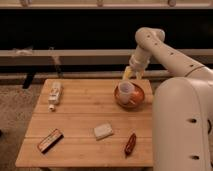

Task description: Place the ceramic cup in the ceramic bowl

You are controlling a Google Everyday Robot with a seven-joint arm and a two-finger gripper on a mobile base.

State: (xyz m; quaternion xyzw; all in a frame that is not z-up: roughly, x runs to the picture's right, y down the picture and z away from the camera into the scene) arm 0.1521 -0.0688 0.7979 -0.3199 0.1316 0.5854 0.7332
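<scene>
1. A white robot arm (165, 52) reaches from the right side of the scene over a small wooden table (80, 117), with the robot's large white body (182, 130) filling the lower right.
2. The gripper (131, 75) hangs at the end of the arm, above the far right part of the table, with yellowish fingertips pointing downward.
3. The gripper is partly open, and it cannot be told whether it touches anything.
4. The ceramic cup (125, 90), small and white, sits just below the gripper, inside the ceramic bowl, toward the bowl's left side.
5. The ceramic bowl (134, 98), round and glossy reddish-brown, rests on the table directly beneath the gripper, close to the table's right edge.
6. A flat whitish block (103, 131) lies on the table below and to the left of the gripper, nearer the front edge.
7. A small dark red packet (130, 144) lies near the front edge, almost straight below the gripper and to the right of the block.
8. A dark rectangular bar with a reddish rim (50, 140) lies at the front left corner, well apart from the gripper.
9. A pale bottle-like item (55, 95) lies on its side far to the left of the gripper, near the table's left edge.
10. Behind the table runs a dark wall with a pale horizontal rail (65, 52).
</scene>
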